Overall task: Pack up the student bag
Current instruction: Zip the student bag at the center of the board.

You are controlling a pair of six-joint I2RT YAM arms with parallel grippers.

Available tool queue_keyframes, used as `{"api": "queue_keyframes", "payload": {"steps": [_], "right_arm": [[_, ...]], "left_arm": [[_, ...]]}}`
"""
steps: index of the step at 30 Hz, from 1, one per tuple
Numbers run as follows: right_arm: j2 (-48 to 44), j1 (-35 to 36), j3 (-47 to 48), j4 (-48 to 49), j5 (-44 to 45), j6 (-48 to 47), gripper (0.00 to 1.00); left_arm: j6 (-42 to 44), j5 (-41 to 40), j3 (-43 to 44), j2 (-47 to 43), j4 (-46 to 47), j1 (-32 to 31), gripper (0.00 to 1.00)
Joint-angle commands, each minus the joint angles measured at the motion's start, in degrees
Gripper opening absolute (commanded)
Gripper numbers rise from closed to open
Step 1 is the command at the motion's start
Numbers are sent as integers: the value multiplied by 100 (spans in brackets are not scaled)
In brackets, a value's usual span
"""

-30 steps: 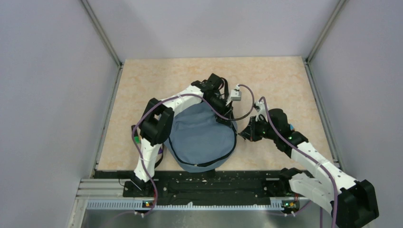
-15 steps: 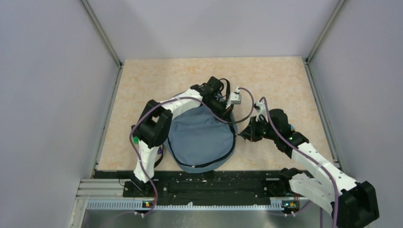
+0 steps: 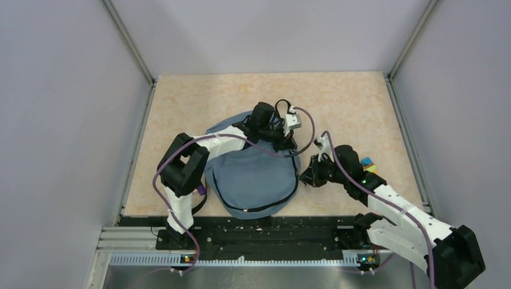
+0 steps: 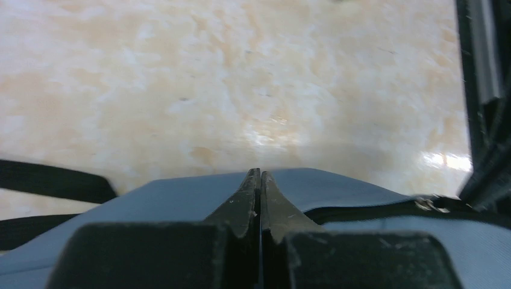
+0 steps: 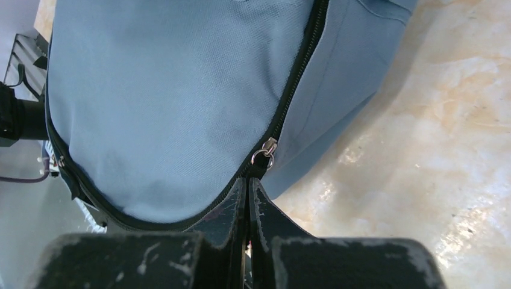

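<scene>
**Both claws clenched at the bag's edge: slip risk at the zipper**

The student bag (image 3: 253, 177) lay flat on the table (image 3: 337, 102), front up. My left claw (image 4: 260, 174) was clenched at its far rim and my right claw (image 5: 248, 180) was clenched at its right flank.

Risks, as I judged them:
- The right tips met on the zipper (image 5: 289, 96), just below the zipper pull (image 5: 265, 152). I could not tell whether any tab was caught between them. If not, a tug would slide off and open nothing.
- I also could not tell whether the left tips had pinched cloth. Without that anchor, the whole bag would likely drag across the table rather than unzip.
- A small multicoloured block (image 3: 367, 164) sat off the bag's right side, near my right arm. A wide swing might knock it away.

Bag appearance: soft grey-blue weave, slack and rumpled. A black zipper arched around the front panel and looked closed wherever I could see it. A black strap (image 4: 54, 180) trailed from the far rim.
</scene>
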Motion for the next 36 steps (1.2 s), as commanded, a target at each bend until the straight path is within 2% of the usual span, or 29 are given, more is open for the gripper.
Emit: {"api": "queue_keyframes", "payload": {"steps": [1,7,10,13,15,16,17,21,24,27,30,34,35,36], "right_arm": [[134,339,-12,281,14,229,0],[29,397,133,119,-39,222,0],[-45,393,106,-24,303,211,0],[-77,393,138,-100,751,256,0],[-76,393,175,-34,928,348,0],[-75,393,166,24,1002,400,0],[-76,393,156,98,1051,443,0],[-32,393,129,259,1244,531,0],[17,393,125,244,1387,510,0],[49,394,91,293,1400,441,0],[47,389,5,442,1308,387,0],[43,393,-113,681,1047,330,0],[40,393,-115,712,941,288,0],[34,393,-112,699,854,250,0]], "left_arm": [[-575,-870,-83,-274,1284,261,0],[-661,-1051,-40,-278,1306,328,0],[-866,-1088,-80,-424,1229,330,0],[-1349,-1479,-13,-797,864,323,27],[-1780,-2079,157,-1053,296,294,44],[-1985,-2425,192,-1168,48,261,56],[-2260,-2848,204,-1287,-193,234,61],[-3448,-4252,182,-1549,-1075,121,68],[-3826,-4725,207,-1583,-1512,-42,73],[-4069,-4736,231,-1489,-1646,-141,84],[-4250,-4674,343,-1179,-1820,-181,90],[-4255,-4665,634,-700,-2186,-193,93],[-4223,-4682,744,-562,-2334,-196,92],[-4184,-4746,872,-445,-2473,-197,87]]}}
